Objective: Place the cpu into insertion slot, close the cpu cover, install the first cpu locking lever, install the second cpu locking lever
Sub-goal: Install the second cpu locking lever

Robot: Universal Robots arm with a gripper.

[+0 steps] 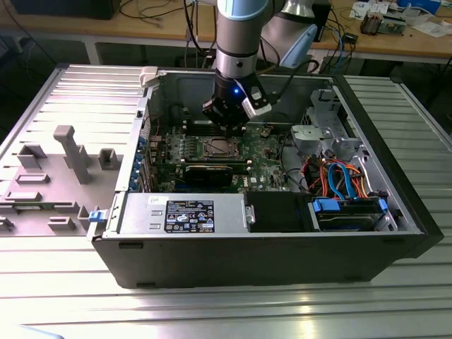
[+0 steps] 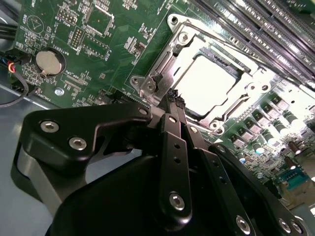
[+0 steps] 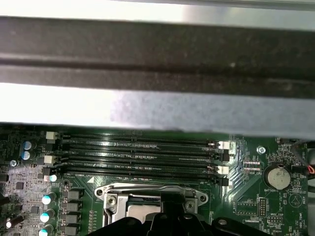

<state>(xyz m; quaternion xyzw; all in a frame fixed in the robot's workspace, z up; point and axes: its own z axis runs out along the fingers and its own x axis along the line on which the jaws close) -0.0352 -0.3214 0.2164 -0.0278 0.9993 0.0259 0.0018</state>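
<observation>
A workshop or lab: wooden benches (image 1: 395, 44) strewn with cables (image 1: 152, 8) behind a slatted metal table (image 1: 212, 311).

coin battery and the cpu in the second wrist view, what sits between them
In the second wrist view, bare green motherboard with small soldered parts lies between the coin battery and the cpu, then the cpu cover edge framing the chip.

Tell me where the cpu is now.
The cpu sits in the insertion slot on the green motherboard, beside the black memory slots, just beyond the gripper.
</observation>
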